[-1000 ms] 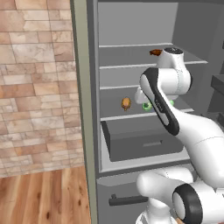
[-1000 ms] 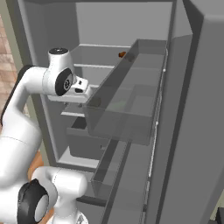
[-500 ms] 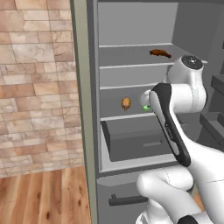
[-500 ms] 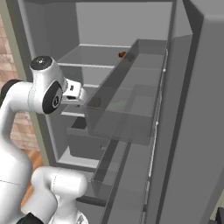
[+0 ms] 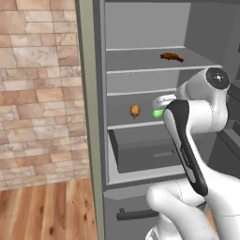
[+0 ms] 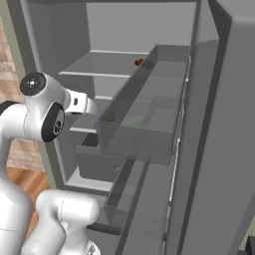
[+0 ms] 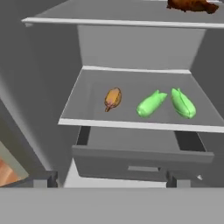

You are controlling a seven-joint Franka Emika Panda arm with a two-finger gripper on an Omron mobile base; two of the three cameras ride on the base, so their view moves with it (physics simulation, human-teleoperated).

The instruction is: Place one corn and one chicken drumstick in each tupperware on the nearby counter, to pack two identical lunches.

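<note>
While the grey open-fronted fridge (image 5: pixel 140 84) stands wide, its middle shelf (image 7: pixel 131 124) carries three things in a row. From the hand view, a small brown-orange roasted drumstick (image 7: pixel 113 99) lies at nine o'clock of the pair of cobs; a bright-green finger-shaped corn cob (image 7: pixel 151 104) sits centre, tilted, and a second green cob (image 7: pixel 183 103) lies just beside it at three o'clock, apart from it. Up at one o'clock on the top shelf rests a darker brown drumstick (image 7: pixel 190 5). Below the middle shelf a grey drawer (image 7: pixel 140 159) juts forward. At three o'clock in the right base view, the grey door bin (image 6: pixel 144 124) crowds the opening. The white arm (image 5: pixel 197 117) reaches level toward the shelf, gripper (image 7: pixel 111 180) open wide, holding nothing, short of the food.
</note>
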